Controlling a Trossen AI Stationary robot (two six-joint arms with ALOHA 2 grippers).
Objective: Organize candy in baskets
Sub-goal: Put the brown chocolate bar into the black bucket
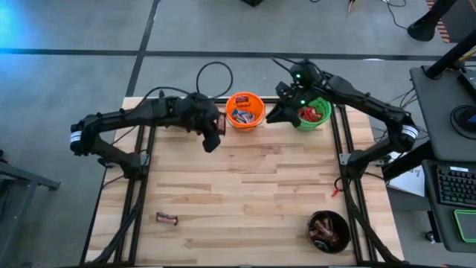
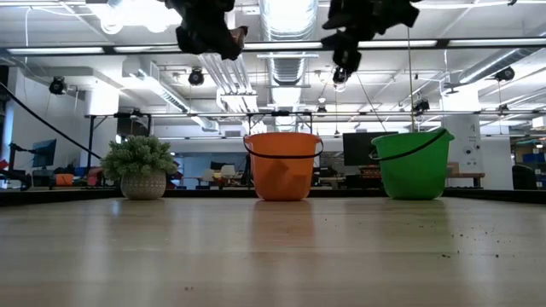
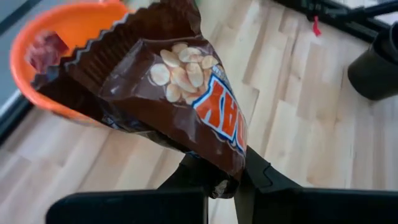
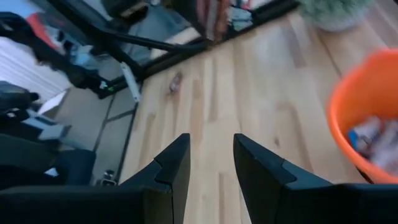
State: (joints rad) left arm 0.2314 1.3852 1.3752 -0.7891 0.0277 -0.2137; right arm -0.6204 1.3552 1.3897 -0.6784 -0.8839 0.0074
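The left gripper (image 1: 212, 141) hangs above the pale wooden plank table (image 1: 245, 201), its dark fingers (image 3: 255, 177) pressed together on the lower end of a shiny dark brown candy packet printed with peanuts and orange-and-white letters (image 3: 180, 87). The packet's long axis runs straight out from the fingertips, its crimped far edge pointing toward the bright orange round pail (image 1: 245, 110) just beyond the claw (blue-and-white wrapped candies (image 1: 242, 115) lie inside that pail). Well behind this claw, near the table's front left corner, a single small brown wrapped candy (image 1: 166, 218) lies flat, its length running across the table.

The right gripper (image 1: 277, 113) hovers between the orange pail and the bright green round pail (image 1: 312, 113), its two fingers (image 4: 171, 165) spread partway with only bare tabletop showing between them; it holds nothing. Red-wrapped candies (image 1: 311, 114) sit in the green pail just beside it. Far toward the front right corner, a black round bowl (image 1: 329, 231) holds dark brown candies (image 1: 326, 231). In the low view, a fuzzy grey-green potted plant (image 2: 140, 166) stands left of the orange pail.
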